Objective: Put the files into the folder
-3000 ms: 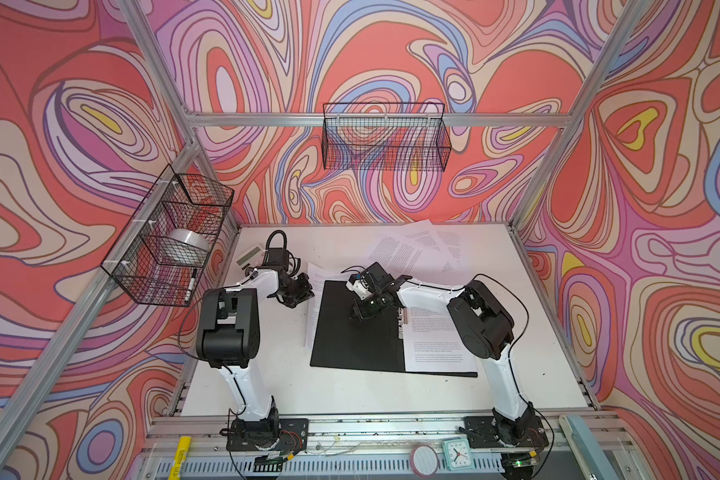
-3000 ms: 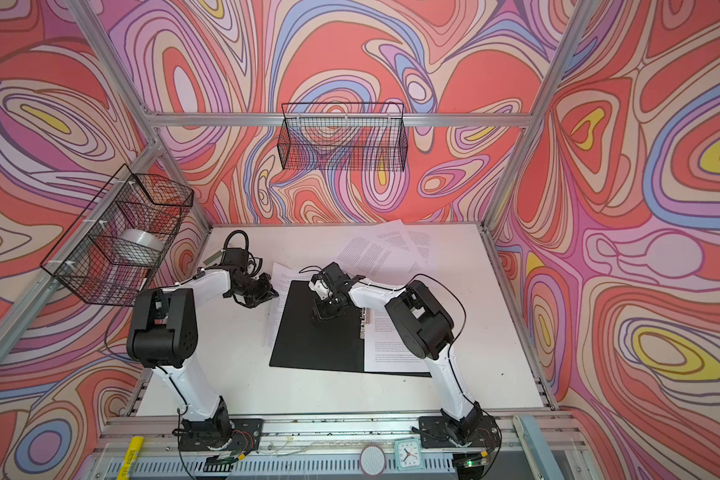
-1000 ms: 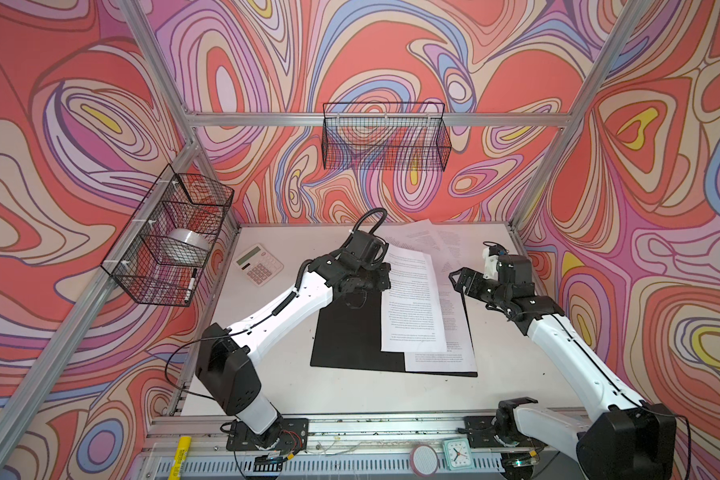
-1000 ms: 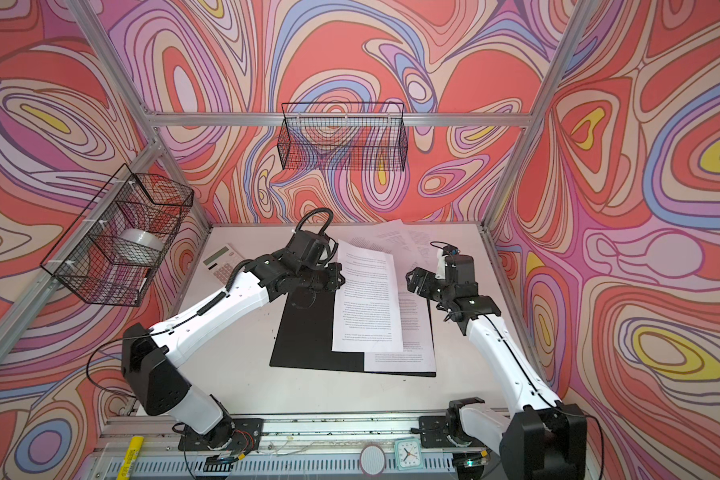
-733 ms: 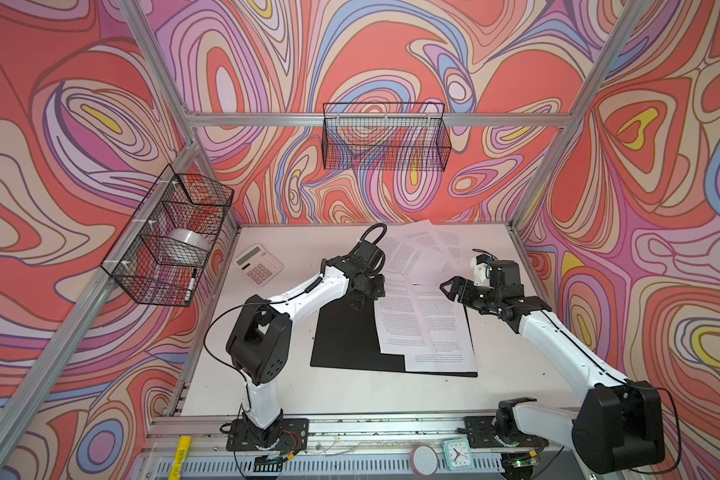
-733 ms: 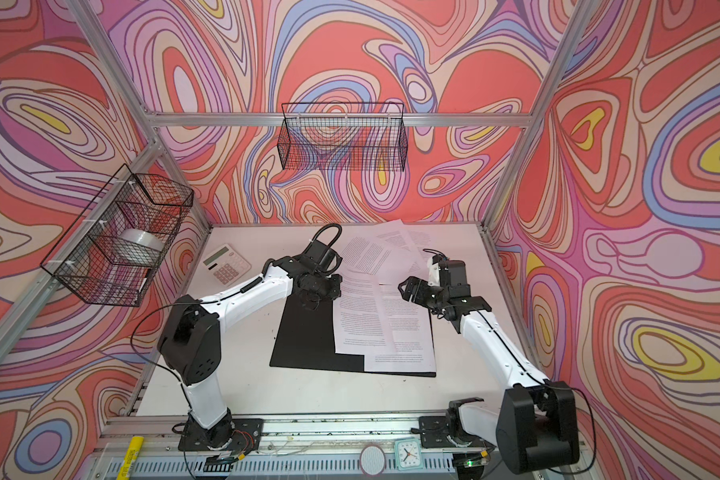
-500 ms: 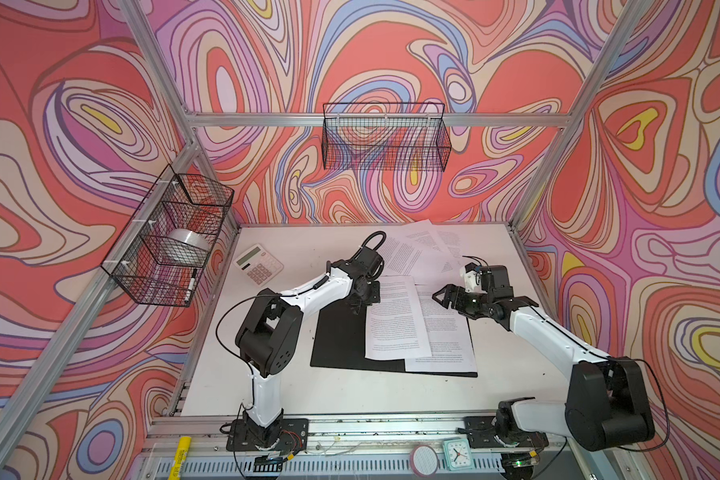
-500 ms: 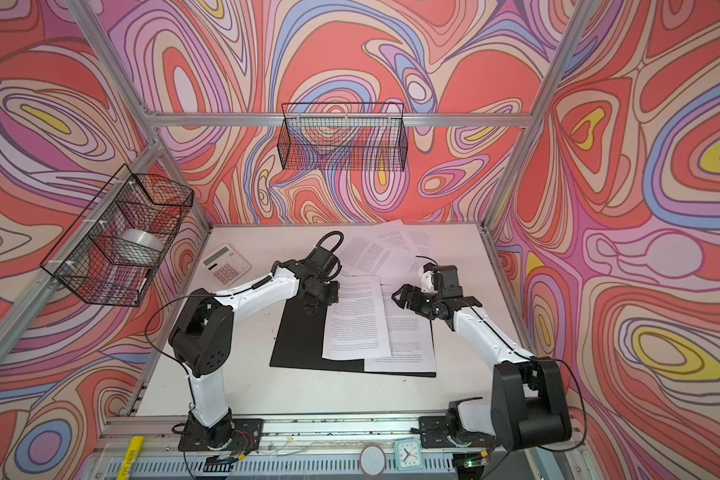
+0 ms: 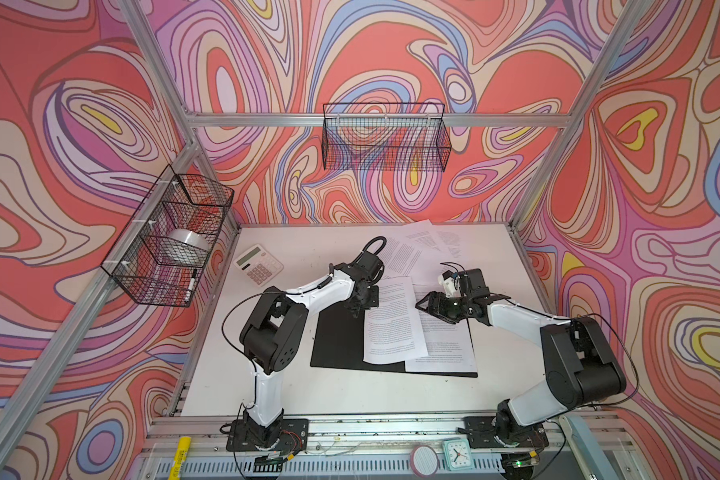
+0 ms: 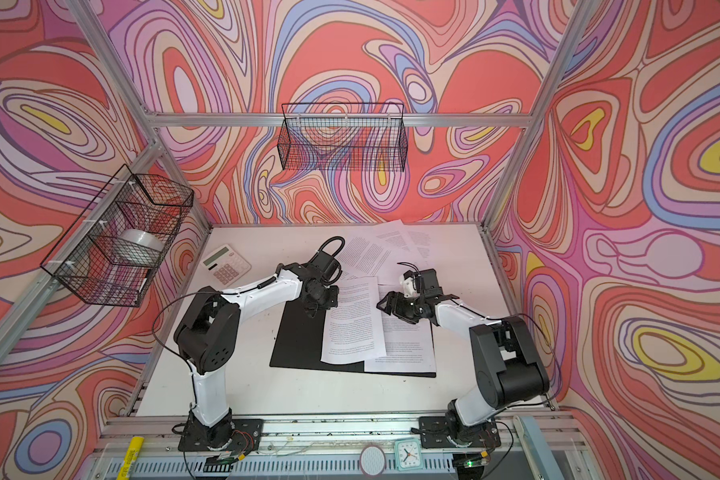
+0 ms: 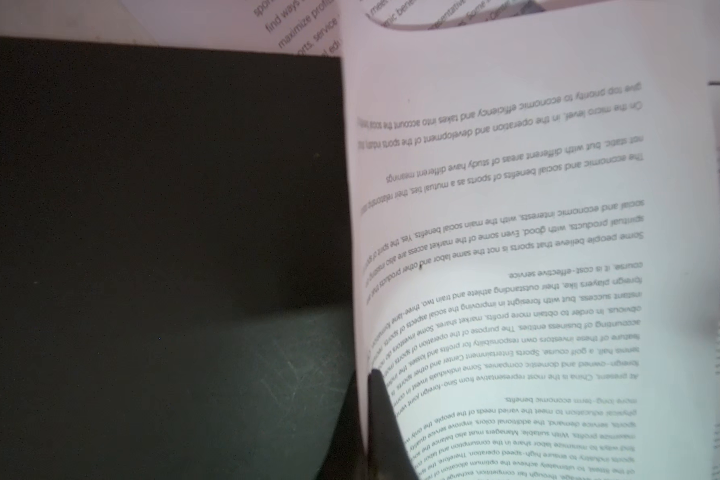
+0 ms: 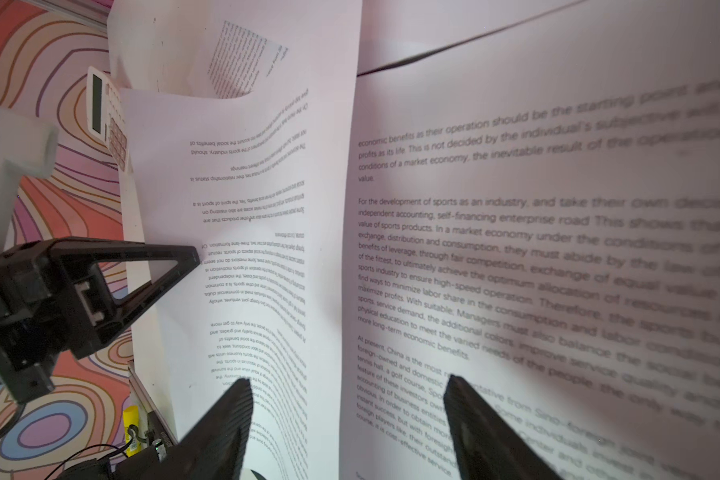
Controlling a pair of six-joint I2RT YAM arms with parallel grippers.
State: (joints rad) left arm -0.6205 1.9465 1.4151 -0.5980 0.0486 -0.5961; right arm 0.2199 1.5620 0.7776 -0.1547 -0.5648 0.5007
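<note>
White table (image 9: 350, 399), boxed in by an aluminium frame (image 9: 371, 120), with walls (image 9: 391, 50) swirling red, pink and blue on every side. One wire basket (image 9: 385, 137) hung on the back wall. A second basket (image 9: 171, 241) hung on the left side with a roll of tape (image 9: 186, 243) in it. A calculator (image 9: 258, 264) sat near the table's far left corner.

The folder (image 9: 337, 345) lay open and flat mid-table, black inside facing up. Two sheets were on it. The lower sheet (image 9: 445, 349) lay flat on its right half. The top sheet (image 9: 391, 324) slanted across the middle, dense with small black print, its left edge curled upward.

The left hand (image 9: 360, 306) was clamped on that curled edge near the far corner. The right hand (image 9: 421, 305) hovered over the sheet's right edge, fingers apart. The other files (image 9: 416, 249) lay fanned at the back of the table, off the folder.
</note>
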